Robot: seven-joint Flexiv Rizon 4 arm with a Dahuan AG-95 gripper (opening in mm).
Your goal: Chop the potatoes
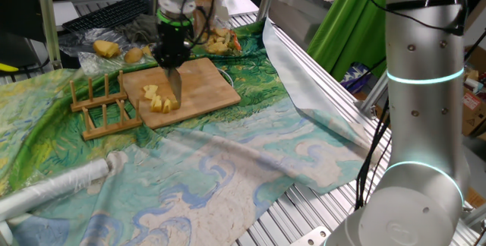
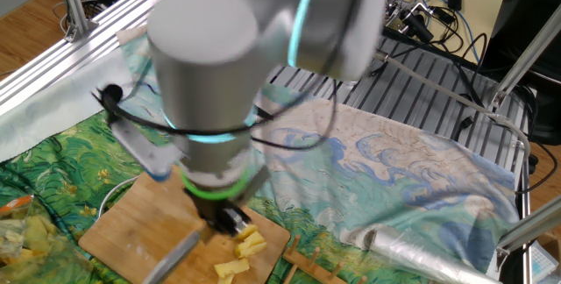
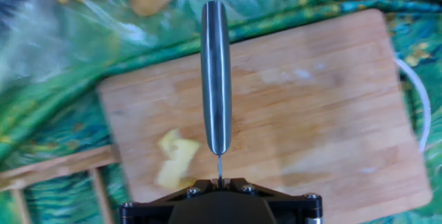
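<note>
One fixed view: the potatoes (image 1: pixel 160 99) lay in pale chunks on the wooden board (image 1: pixel 201 83), touching the knife (image 1: pixel 175 85) on its rack-facing side.

The other fixed view: the gripper showed below the arm, closed on the knife.

Hand view: the gripper (image 3: pixel 219 184) clamped the knife (image 3: pixel 215 79), handle pointing away; the potatoes (image 3: pixel 174 157) sat just left of it.

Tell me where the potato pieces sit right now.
In one fixed view, the potato pieces lie on the board's left part, beside the knife, near the wooden rack.
</note>
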